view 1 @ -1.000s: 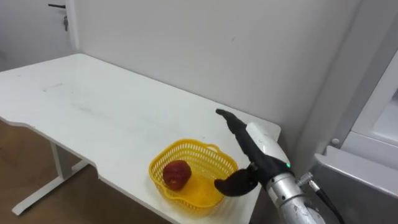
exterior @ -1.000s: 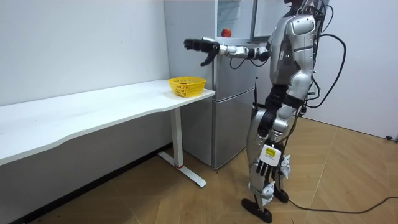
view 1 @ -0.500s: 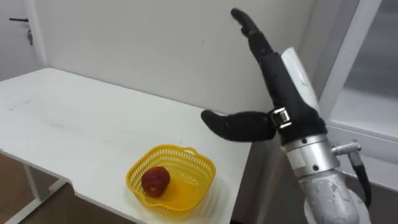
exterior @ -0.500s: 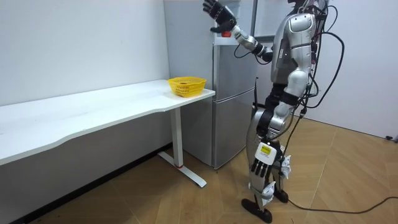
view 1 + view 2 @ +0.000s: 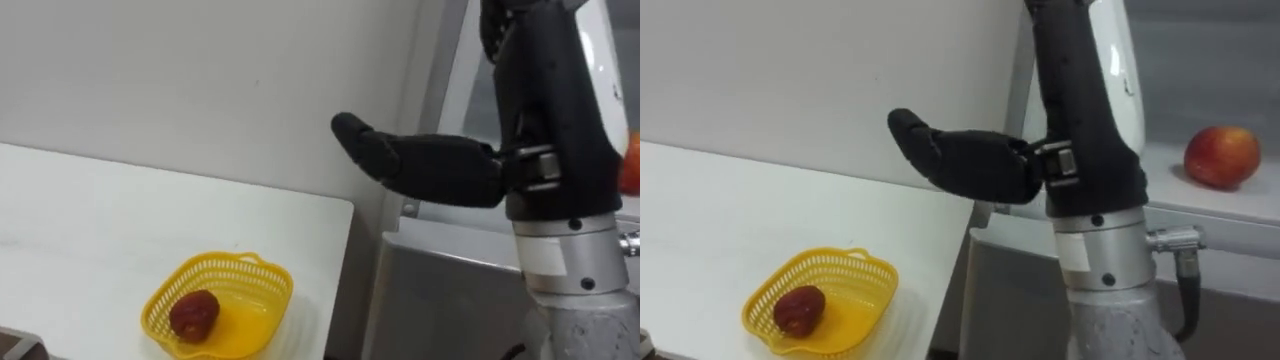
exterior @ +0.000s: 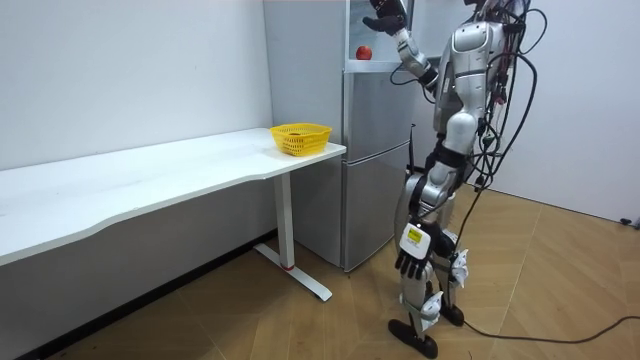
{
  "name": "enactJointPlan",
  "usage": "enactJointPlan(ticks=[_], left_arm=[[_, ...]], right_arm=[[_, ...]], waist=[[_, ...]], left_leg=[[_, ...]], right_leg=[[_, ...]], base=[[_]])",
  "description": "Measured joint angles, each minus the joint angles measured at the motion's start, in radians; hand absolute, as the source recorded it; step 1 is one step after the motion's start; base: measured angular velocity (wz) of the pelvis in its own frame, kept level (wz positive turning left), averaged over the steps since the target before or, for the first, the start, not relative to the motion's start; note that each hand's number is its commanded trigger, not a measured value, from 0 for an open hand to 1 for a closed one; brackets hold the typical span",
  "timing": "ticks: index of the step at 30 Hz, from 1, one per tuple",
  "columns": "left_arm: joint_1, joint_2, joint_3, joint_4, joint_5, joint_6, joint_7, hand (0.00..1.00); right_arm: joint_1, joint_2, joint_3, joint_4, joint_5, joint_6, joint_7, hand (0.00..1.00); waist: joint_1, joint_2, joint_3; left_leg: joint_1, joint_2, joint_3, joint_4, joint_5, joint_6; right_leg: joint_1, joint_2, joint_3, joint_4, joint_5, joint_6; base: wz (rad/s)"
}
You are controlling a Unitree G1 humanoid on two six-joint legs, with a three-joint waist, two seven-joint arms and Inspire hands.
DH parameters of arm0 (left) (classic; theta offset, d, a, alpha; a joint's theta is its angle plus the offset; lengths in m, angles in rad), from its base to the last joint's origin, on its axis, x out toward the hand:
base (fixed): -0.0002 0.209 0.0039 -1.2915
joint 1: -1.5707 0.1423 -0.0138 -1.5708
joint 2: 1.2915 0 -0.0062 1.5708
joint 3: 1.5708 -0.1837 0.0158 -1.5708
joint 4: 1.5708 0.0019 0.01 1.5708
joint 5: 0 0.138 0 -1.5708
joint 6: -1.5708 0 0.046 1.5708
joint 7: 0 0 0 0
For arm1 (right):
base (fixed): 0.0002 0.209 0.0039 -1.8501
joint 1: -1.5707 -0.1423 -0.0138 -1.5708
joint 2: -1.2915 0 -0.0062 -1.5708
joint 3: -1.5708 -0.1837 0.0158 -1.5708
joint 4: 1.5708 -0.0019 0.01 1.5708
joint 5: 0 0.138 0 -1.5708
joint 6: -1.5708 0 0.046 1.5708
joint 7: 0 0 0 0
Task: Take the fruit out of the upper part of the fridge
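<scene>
A red apple lies on a pale shelf in the open upper fridge compartment, also seen in the room view. My right hand is raised in front of that compartment, left of the apple and apart from it. Its fingers point straight up and its thumb sticks out to the left; it is open and holds nothing. My left hand hangs relaxed by my thigh. I stand facing the grey fridge.
A yellow basket with a dark red fruit in it sits at the end of the white table, right beside the fridge. The white wall runs behind both. The fridge's lower door is closed.
My right arm has swung from above the basket up to the upper fridge opening. The head view has turned right, so the basket slid left and the apple came into sight.
</scene>
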Motion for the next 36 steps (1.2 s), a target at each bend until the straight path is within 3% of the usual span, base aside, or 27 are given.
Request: enactJointPlan(ticks=[2, 5, 12, 19, 22, 24, 31, 36], left_arm=[[0.002, -0.002, 0.0, 0.002, -0.003, -0.001, 0.0, 0.0], [0.001, 0.0, 0.001, 0.001, -0.009, -0.005, 0.0, 0.0], [-0.001, 0.002, 0.001, 0.007, -0.016, -0.043, 0.001, 0.0], [-0.001, 0.002, 0.006, 0.018, -0.019, -0.049, 0.001, 0.0], [0.003, 0.002, 0.009, 0.029, -0.024, -0.048, 0.002, 0.0], [0.003, 0.003, 0.009, 0.037, -0.024, -0.049, 0.001, 0.0], [0.019, 0.017, 0.033, 0.036, -0.015, -0.045, -0.006, 0.0], [0.024, 0.023, 0.051, 0.025, -0.015, -0.036, -0.002, 0.0]], right_arm=[[0.0, 0.0, -0.028, -0.022, 0.0, -0.004, -0.019, 0.0], [0.0, -0.006, -0.067, -0.037, 0.004, -0.028, -0.051, 0.0], [0.028, -0.042, -0.149, -0.032, 0.004, -0.055, -0.132, 0.0], [0.076, -0.044, -0.212, -0.031, 0.024, -0.073, -0.179, 0.0], [0.104, -0.046, -0.223, -0.021, 0.053, -0.085, -0.194, 0.0], [0.111, -0.072, -0.234, 0.028, 0.091, -0.092, -0.197, 0.0], [0.116, -0.094, -0.245, 0.156, 0.123, -0.083, -0.195, 0.0], [0.113, -0.124, -0.251, 0.279, 0.195, -0.028, -0.173, 0.0]], waist=[[-0.01, 0.004, 0.0015], [-0.029, 0.002, -0.0025], [-0.06, -0.003, -0.0048], [-0.076, 0.001, 0.0055], [-0.077, -0.001, 0.0051], [-0.08, -0.003, 0.0037], [-0.075, -0.014, -0.0013], [-0.073, -0.028, -0.0015]], left_leg=[[0.0, 0.0, 0.003, 0.001, 0.0, 0.0], [0.0, 0.001, 0.007, 0.0, 0.0, 0.0], [0.014, 0.002, 0.031, 0.0, 0.0, 0.0], [0.027, 0.015, 0.048, -0.007, -0.004, 0.003], [0.028, 0.016, 0.052, -0.004, -0.006, 0.002], [0.028, 0.016, 0.052, -0.001, -0.006, 0.002], [0.03, 0.013, 0.045, 0.0, -0.005, 0.002], [0.026, 0.014, 0.039, -0.001, -0.005, 0.002]], right_leg=[[-0.003, 0.0, 0.001, 0.0, 0.0, 0.0], [-0.008, -0.001, 0.0, 0.0, 0.0, 0.0], [-0.006, -0.003, 0.014, 0.0, 0.0, 0.0], [0.0, 0.0, 0.025, 0.002, 0.001, -0.001], [0.002, 0.002, 0.026, 0.004, 0.001, -0.002], [0.003, 0.002, 0.026, 0.005, 0.002, -0.003], [0.002, 0.004, 0.026, 0.005, 0.003, -0.005], [0.003, 0.005, 0.024, 0.004, 0.003, -0.005]], base=[[-0.06], [-0.04], [-0.09], [-0.07], [-0.03], [0.0], [0.0], [0.01]])
